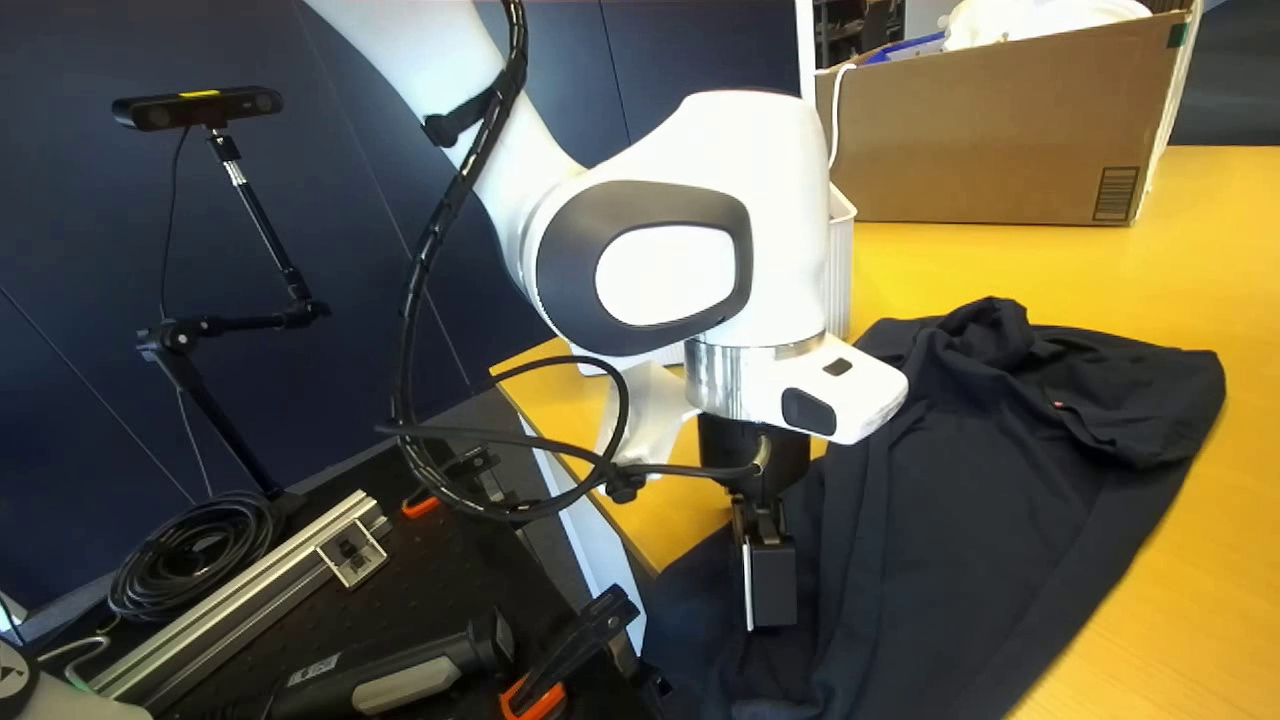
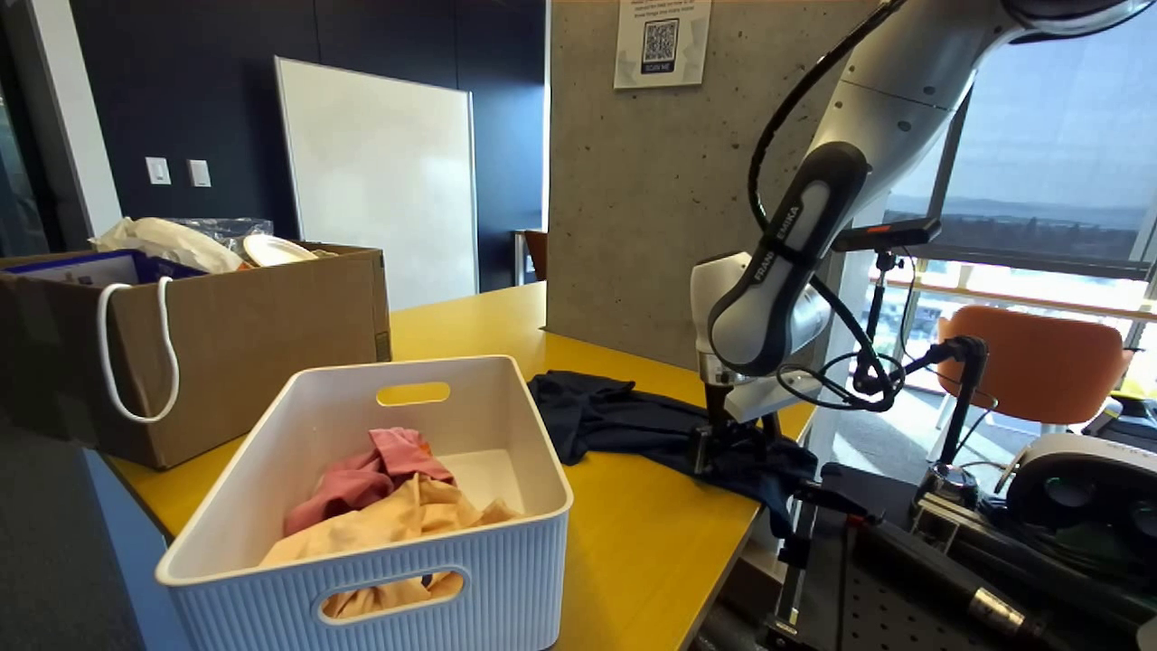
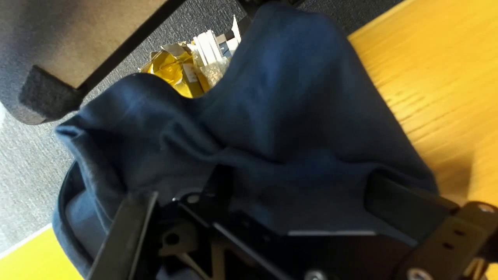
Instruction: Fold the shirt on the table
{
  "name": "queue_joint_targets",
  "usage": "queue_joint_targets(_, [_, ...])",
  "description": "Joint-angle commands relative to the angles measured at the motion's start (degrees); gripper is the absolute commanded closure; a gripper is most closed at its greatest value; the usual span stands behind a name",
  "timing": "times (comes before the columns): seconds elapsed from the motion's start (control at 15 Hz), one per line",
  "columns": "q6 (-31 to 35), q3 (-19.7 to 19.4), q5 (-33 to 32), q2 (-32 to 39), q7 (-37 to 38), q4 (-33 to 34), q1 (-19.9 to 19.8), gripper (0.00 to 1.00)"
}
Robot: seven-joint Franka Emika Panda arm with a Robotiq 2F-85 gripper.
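pincer [image 3: 258, 194] spread wide and unclenched, its jaws well apart in the wrist view, points down at a dark navy shirt [image 1: 1000, 520] on a glossy yellow-orange worktop [image 1: 1080, 275]; whether its tips touch the cloth cannot be told. the shirt lies loosely spread near the worktop's edge, one end bunched into a raised fold near a tiny red mark [image 1: 1058, 405], while the cloth below the pincer drapes past that edge, with grey carpet [image 3: 23, 167] and torn yellow packaging [image 3: 171, 72] visible beyond. over the shirt bends a white robot arm [image 1: 770, 190], a black cable [image 1: 404, 350] looping along its side. near the shirt, in an exterior view, a white ribbed bin [image 2: 511, 579] holds a pink cloth [image 2: 348, 488] and a peach cloth [image 2: 398, 524]. close to the bin stands a brown cardboard box [image 2: 262, 334], white and blue contents [image 2: 181, 244] showing at its top. beside the worktop, a black platform [image 1: 450, 570] carries a metal rail [image 1: 245, 595] and a jointed black stand [image 1: 262, 230] topped by a camera [image 1: 200, 107], with a coiled cord [image 1: 145, 575] near the rail. a black clamp [image 1: 580, 645] with orange trim sits at the platform's edge. farther off rise a concrete pillar [image 2: 633, 208] bearing a sign [image 2: 660, 41] with a qr code, a whiteboard [image 2: 380, 181] and dark wall panels [image 2: 199, 81], while an orange chair [image 2: 1030, 362] stands before bright windows [image 2: 1039, 172].
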Motion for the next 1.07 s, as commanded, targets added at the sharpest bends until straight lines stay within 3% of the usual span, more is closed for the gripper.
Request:
queue_joint_targets(0.0, [1.09, 0.07, 2.04, 1.06, -0.91, 0.72, 0.39, 0.41])
queue_joint_targets(0.27, [1.46, -0.06, 2.11, -0.43, -1.05, -0.39, 0.35, 0.72])
queue_joint_targets(0.53, [0.69, -2.52, 0.65, -6.70, -0.13, -3.95, 1.08, 1.00])
queue_joint_targets(0.8, [-0.08, -7.81, -3.15, -17.41, 2.15, -10.95, 2.55, 0.99])
queue_joint_targets(1.0, [-0.60, -11.45, -9.62, -25.23, 5.79, -14.93, 3.04, 1.00])
